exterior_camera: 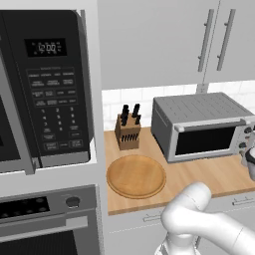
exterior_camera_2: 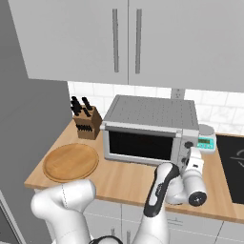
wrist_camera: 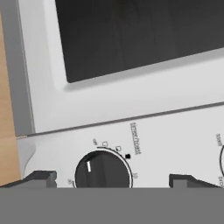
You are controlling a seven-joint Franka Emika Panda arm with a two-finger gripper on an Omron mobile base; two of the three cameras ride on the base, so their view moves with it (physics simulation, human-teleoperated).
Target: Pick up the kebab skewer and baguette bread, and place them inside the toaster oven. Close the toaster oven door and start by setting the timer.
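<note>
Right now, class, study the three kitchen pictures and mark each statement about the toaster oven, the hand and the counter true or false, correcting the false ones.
1. The toaster oven door is closed. True.
2. The hand is clamped shut on a knob. False: its fingertips stand wide apart on either side of the dark knob, not gripping it.
3. A knife block stands left of the toaster oven in the left base view. True.
4. The round wooden board carries the baguette. False: nothing lies on it.
5. The microwave sits on the wooden counter beside the toaster oven. False: it is built into the tall unit at the left, above another oven.
</note>
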